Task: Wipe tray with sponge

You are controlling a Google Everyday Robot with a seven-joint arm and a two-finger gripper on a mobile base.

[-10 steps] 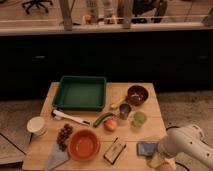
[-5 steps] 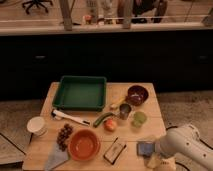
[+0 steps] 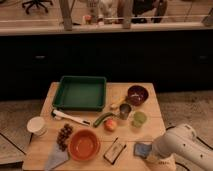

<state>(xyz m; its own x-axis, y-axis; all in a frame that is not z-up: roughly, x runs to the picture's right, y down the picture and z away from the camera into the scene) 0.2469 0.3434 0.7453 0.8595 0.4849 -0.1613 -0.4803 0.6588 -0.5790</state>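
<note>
The green tray (image 3: pixel 80 93) sits empty at the back left of the wooden table (image 3: pixel 55 92). A blue sponge (image 3: pixel 142 149) lies near the table's front right edge. My white arm comes in from the lower right, and the gripper (image 3: pixel 151 154) is at the sponge's right side, low over the table. The arm hides the gripper's end.
A dark red bowl (image 3: pixel 137 94), a metal cup (image 3: pixel 124 110), a green cup (image 3: pixel 139 118), an apple (image 3: pixel 110 124), a green vegetable (image 3: pixel 102 119), an orange bowl (image 3: pixel 84 144), grapes (image 3: pixel 64 135), a white cup (image 3: pixel 36 125), a white brush (image 3: pixel 70 118), a dark packet (image 3: pixel 114 150) and a grey cloth (image 3: pixel 55 159) stand on the table.
My arm has shifted slightly left and down toward the sponge. The sponge has also shifted slightly left; nothing else on the table has moved.
</note>
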